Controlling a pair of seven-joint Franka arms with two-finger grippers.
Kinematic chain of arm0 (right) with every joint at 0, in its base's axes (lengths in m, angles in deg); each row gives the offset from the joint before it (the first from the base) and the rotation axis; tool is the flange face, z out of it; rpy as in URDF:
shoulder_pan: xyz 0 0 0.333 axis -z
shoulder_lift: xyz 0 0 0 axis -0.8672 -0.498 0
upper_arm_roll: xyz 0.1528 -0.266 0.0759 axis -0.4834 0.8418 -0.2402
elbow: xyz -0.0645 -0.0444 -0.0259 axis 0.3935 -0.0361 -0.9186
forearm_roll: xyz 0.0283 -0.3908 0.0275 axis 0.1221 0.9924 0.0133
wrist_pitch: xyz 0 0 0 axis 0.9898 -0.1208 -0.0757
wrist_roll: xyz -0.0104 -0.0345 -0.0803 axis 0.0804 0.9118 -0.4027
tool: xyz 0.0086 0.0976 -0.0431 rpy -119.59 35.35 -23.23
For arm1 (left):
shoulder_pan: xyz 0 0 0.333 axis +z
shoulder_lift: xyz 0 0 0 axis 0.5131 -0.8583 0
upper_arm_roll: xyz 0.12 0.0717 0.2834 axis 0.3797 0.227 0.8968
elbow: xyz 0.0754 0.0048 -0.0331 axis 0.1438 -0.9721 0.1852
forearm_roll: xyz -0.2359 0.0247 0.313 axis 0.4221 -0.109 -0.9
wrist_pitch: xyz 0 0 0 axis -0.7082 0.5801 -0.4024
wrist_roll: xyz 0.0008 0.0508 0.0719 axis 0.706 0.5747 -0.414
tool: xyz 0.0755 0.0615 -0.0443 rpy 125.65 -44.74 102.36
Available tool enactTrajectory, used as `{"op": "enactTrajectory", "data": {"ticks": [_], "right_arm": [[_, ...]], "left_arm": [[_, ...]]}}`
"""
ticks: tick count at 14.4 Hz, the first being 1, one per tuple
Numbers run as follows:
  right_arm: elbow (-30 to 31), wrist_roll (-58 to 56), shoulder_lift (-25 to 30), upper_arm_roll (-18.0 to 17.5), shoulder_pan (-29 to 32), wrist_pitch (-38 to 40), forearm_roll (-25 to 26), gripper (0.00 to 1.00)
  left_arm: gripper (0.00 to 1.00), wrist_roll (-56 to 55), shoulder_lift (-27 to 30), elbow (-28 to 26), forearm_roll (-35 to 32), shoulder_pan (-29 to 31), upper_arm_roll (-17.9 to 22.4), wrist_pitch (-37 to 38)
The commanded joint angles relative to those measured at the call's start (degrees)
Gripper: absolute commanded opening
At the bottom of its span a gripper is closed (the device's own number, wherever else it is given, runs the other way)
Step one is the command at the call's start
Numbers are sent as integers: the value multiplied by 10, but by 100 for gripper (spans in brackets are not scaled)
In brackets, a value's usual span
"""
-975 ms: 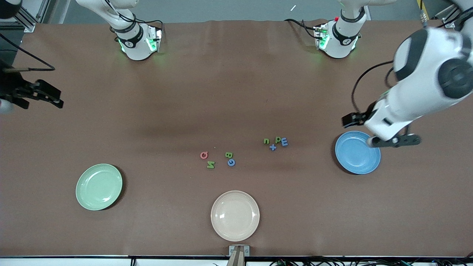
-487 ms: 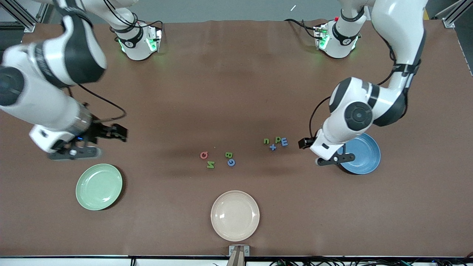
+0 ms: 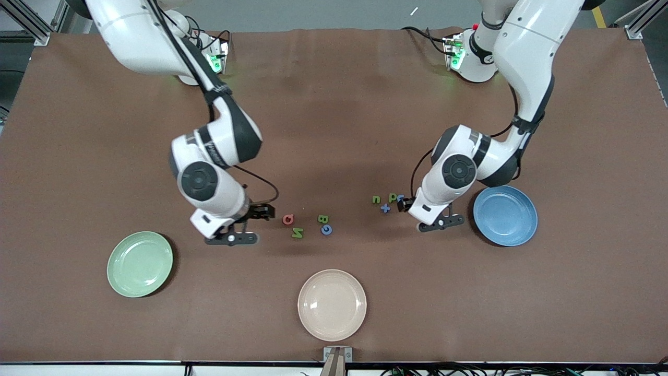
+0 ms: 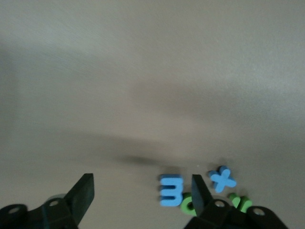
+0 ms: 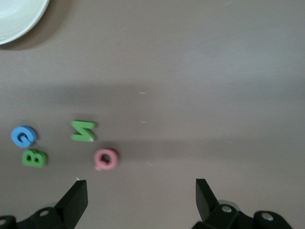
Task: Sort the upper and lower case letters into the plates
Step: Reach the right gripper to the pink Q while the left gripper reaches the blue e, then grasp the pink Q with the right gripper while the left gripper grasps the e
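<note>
front view:
progress: we judge nothing sorted yet; pale green plate [image 3: 139,264] and sky blue plate [image 3: 505,215] both look bare, and so does the cream plate [image 3: 332,305], the nearest one to the front camera.
letters: we count two loose groups on the table [image 3: 334,130] between the plates; pink q [image 3: 288,219], green n [image 3: 297,233], green b [image 3: 323,219] and blue g [image 3: 326,229] toward the right arm's end; small n [image 3: 376,199], p [image 3: 392,197] and plus sign [image 3: 385,208] toward the left arm's end.
right gripper [image 3: 259,211]: still well up, a little left of the q.
left gripper [image 3: 403,203]: low, at the p group, covering most of the blue e.

left wrist view:
hand: fingers [image 4: 82,193] apart with nothing between them; blue e [image 4: 171,190] lies on the table between them, close to one finger.

right wrist view:
hand: fingers [image 5: 75,198] spread wide, empty; the q sits just ahead of them.

left to do: we reckon all eight pieces still need moving.
</note>
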State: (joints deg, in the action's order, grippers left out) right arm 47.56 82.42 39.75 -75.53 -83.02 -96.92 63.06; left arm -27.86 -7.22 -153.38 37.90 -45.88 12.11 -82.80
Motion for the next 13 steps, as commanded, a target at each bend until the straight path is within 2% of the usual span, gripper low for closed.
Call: {"op": "enactTrajectory", "data": {"ticks": [1, 3, 7, 8, 9, 11, 13], "right_arm": [[19, 43, -34, 4, -19, -81, -4, 100], [37, 45, -49, 4, -27, -128, -4, 100], [38, 45, -80, 5, -34, -158, 4, 99], [38, 45, -80, 5, -36, -157, 4, 98], [39, 47, -80, 5, -37, -154, 3, 93], [39, 62, -80, 7, -51, -152, 4, 76], [39, 68, -84, 8, -56, -152, 5, 67]], "left_arm": [[76, -33, -24, -4, -12, -19, 2, -43], [70, -53, -39, -3, -15, -33, 5, -56], [55, -77, -41, -6, -32, -33, 6, -53], [54, -81, -41, -7, -32, -33, 6, -51], [49, -87, -39, -10, -32, -34, 6, -50], [33, -106, -34, -13, -32, -37, 5, -34], [7, -128, -27, -12, -32, -48, 7, -6]]}}
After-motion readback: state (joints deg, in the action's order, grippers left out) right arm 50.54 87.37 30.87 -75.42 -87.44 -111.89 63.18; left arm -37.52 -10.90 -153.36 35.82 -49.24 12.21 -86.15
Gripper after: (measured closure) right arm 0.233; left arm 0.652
